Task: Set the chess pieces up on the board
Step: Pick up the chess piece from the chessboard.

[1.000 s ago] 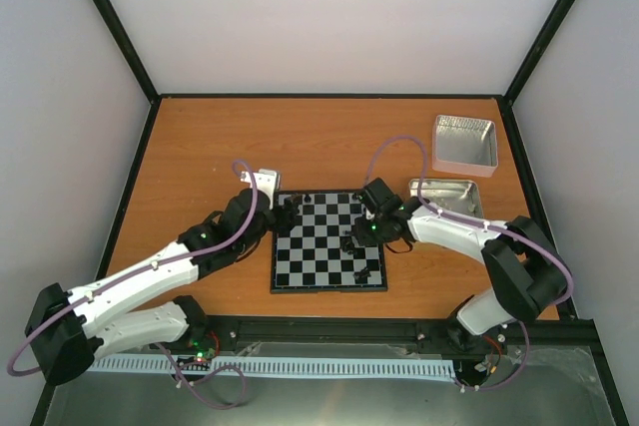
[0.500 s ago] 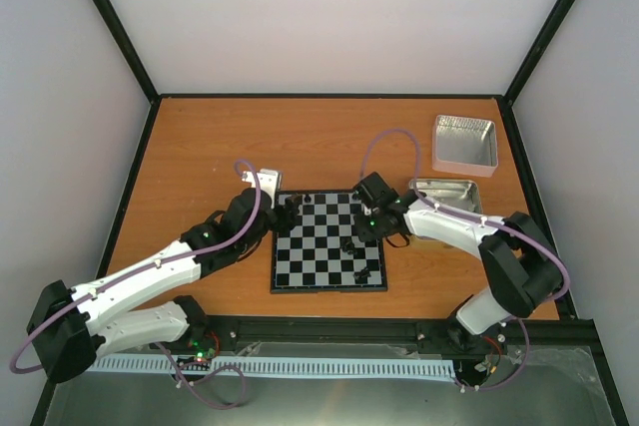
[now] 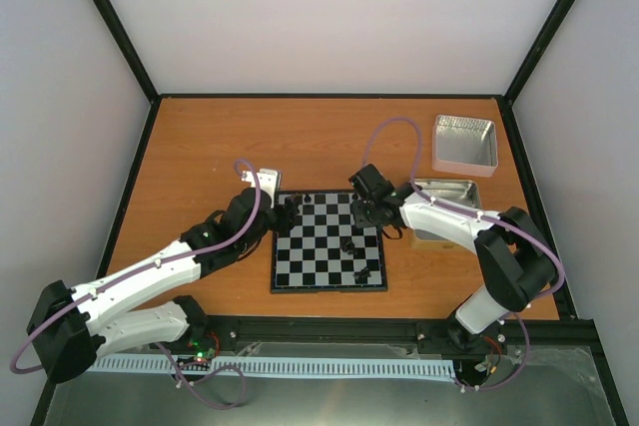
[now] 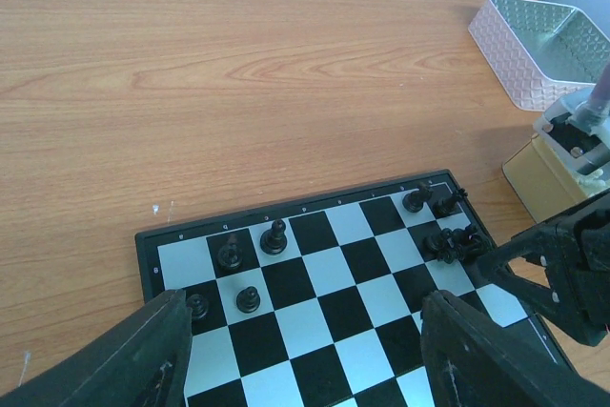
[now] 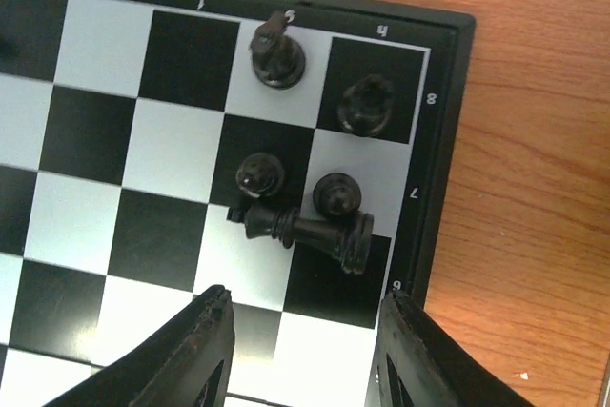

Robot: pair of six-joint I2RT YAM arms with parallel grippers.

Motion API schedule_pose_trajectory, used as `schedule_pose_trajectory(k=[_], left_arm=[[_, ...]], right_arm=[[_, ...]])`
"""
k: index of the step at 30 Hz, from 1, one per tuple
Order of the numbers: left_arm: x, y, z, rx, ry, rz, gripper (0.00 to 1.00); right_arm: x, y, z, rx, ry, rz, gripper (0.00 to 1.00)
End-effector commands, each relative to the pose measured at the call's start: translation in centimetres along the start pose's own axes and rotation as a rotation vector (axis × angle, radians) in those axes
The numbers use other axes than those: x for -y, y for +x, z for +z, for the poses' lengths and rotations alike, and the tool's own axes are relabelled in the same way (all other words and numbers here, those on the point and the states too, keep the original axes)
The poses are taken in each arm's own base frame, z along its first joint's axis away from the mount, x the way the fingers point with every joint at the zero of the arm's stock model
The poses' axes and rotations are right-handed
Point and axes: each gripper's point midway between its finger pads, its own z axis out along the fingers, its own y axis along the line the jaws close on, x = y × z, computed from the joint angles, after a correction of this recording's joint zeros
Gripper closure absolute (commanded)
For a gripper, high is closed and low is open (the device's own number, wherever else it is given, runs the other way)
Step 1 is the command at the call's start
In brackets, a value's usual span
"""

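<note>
Most of the chess pieces point(image 4: 274, 235) stand upright on the board point(image 4: 329, 269), which lies on the wooden table point(image 3: 200, 147) between the two arms. One fallen piece point(image 5: 305, 231) lies on its side near the board's far right corner.

In the right wrist view its long axis runs roughly across the picture, dipping a little to the right. The wide, ringed base points toward the numbered edge and the narrow top toward the middle of the board. Two small pawns point(image 5: 259, 175) stand just above it, so close that we cannot tell whether they touch it. Two taller pieces stand in the row at the very edge.

The right gripper point(image 5: 303, 304) hangs just short of the fallen piece, its fingers spread with only bare squares between them. The left gripper point(image 4: 305, 300) is over the board's far left part, also spread wide and holding nothing.

The overhead view hides this corner under the right gripper, so only the wrist cameras show it. The left wrist view shows the cluster only as a dark clump, but it also shows four upright pieces near the far left corner and a pink tin point(image 4: 534, 35) beyond.
</note>
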Motion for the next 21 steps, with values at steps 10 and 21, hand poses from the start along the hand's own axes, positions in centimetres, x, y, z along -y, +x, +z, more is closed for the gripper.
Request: schedule_pose_trajectory(k=[10, 21], left_arm=[[0.3, -0.7, 0.3, 0.021, 0.011, -0.015, 0.33], [0.4, -0.6, 0.4, 0.015, 0.012, -0.015, 0.33]], right_arm=[[1.8, -2.5, 0.4, 0.112, 0.122, 0.204, 0.65], [1.3, -2.8, 1.7, 0.085, 0.118, 0.179, 0.66]])
